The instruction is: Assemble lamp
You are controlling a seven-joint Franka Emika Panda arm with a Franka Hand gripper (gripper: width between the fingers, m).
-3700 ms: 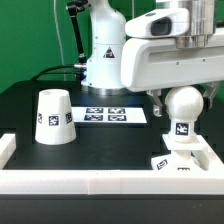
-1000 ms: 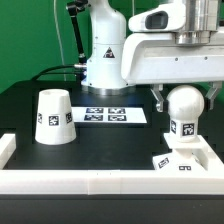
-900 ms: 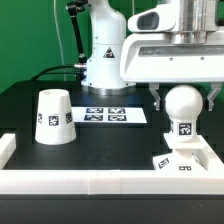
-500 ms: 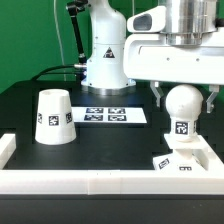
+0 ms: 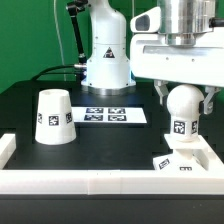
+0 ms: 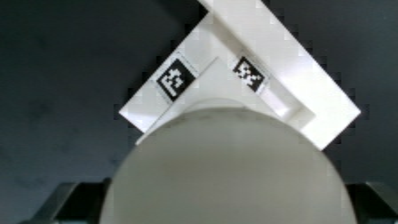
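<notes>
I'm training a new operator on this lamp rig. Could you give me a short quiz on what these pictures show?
1. True or false: the shade already sits on the bulb.
2. Which part sits between the fingers of the claw? A. shade B. bulb C. base
3. Fill in: the bulb stands upright on the ____.

Key:
1. False. The shade stands apart, at the exterior view's left.
2. B.
3. base.
</notes>
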